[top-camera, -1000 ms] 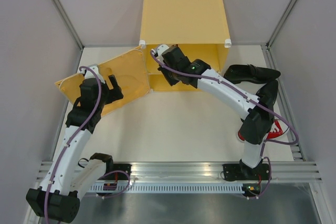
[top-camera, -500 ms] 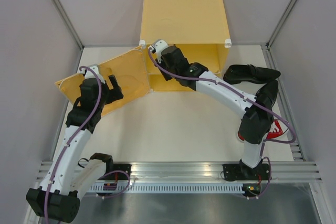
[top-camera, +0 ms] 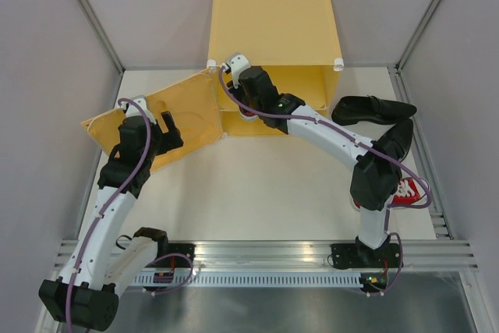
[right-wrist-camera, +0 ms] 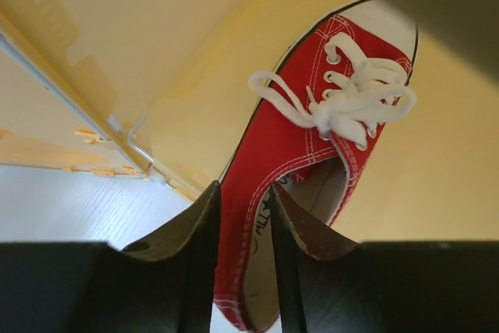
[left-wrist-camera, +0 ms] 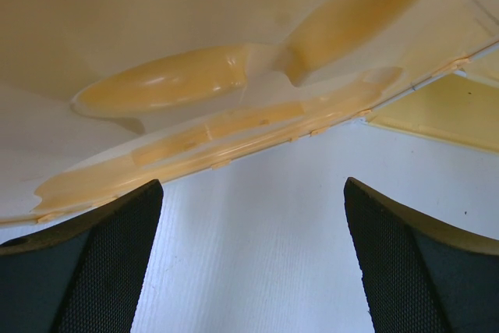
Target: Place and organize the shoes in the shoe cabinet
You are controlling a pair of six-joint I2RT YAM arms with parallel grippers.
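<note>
Cabinet [top-camera: 273, 29]: yellow cube at the far middle of the worktop [top-camera: 257, 185], with its front open toward the near side and one shelf across the inside.
Door [top-camera: 187, 111]: swung out to the left and tilted, with its inner face and apple shape turned toward the left arm.
Upper compartment: holds one red sneaker [right-wrist-camera: 312, 115] at its left side. It stands on its sole with the toe pointing in, the white laces tied and the heel at the front lip.
Lower compartment: partly behind the right arm; its contents cannot be told.
Right fingers [right-wrist-camera: 212, 200]: reaching into the upper compartment and a little apart, one on each side of the sneaker's side wall near the heel. Whether they press on it cannot be told.
Left fingers [top-camera: 168, 129]: spread wide with nothing between them, near the door's inner face and above the worktop.
Second sneaker [top-camera: 405, 193]: on the worktop at the right, partly under the right arm's elbow.
Black shoes: outside the cabinet on the worktop at the right. One [top-camera: 374, 108] lies crosswise just beside the cabinet's right front corner. The other [top-camera: 398, 138] lies nearer and at an angle, between the first one and the second sneaker.
</note>
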